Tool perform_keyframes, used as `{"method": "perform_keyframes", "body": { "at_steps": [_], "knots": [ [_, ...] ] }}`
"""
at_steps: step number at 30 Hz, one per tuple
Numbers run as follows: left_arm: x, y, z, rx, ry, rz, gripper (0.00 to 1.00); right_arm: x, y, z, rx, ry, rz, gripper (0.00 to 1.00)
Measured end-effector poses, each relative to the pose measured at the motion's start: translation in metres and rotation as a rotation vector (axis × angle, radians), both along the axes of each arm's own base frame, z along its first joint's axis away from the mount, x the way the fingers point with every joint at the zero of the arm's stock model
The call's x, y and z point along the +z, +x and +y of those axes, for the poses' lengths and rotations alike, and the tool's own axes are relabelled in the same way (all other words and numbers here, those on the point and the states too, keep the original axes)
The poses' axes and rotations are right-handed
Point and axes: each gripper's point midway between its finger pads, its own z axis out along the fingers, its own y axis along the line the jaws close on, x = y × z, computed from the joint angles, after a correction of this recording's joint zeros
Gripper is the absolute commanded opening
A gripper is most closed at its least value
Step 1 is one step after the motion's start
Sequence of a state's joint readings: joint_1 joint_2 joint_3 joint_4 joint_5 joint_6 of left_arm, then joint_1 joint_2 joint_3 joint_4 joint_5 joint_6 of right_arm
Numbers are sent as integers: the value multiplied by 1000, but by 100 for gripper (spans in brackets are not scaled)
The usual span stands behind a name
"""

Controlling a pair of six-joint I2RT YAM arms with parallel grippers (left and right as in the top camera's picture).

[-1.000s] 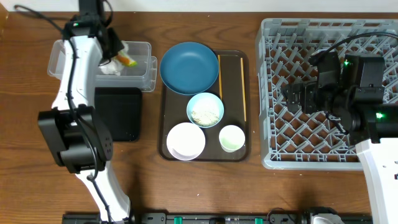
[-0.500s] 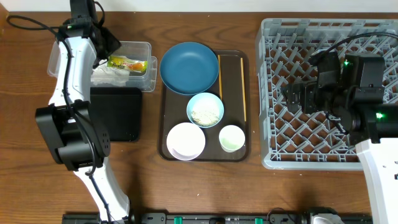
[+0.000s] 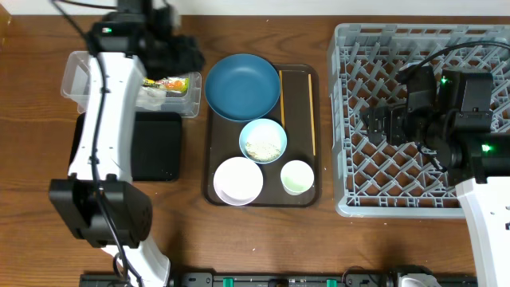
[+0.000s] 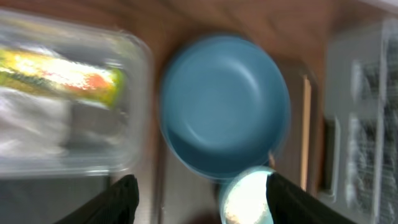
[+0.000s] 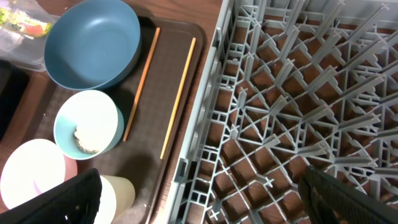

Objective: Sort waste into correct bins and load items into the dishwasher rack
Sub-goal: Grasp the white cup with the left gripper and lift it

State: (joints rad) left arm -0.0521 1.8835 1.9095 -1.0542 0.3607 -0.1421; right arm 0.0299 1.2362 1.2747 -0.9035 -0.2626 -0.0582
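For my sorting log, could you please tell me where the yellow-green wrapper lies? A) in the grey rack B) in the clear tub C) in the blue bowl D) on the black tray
B: the wrapper lies inside the clear tub, beside the white tissue.

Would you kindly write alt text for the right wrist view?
The grey dishwasher rack fills the right side. Left of it, a brown tray holds a dark blue bowl, two chopsticks and a light blue bowl with rice scraps. The open right end effector frames the bottom corners.
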Motion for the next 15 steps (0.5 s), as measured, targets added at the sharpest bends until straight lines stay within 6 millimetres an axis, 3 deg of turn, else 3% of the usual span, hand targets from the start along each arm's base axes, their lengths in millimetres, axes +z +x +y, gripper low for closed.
{"method": "perform_keyframes", "body": {
  "at_steps": [3,10,15],
  "knots": [
    [-9,-27,-25,-82,8,92,61,0,0,0,0,0,0,99],
    [-22,-91,-68,-230,46,294,61,1,1,0,0,0,-3,99],
    [-24,-133,-109,-362,82,380,61,1,1,0,0,0,-3,99]
  ]
}}
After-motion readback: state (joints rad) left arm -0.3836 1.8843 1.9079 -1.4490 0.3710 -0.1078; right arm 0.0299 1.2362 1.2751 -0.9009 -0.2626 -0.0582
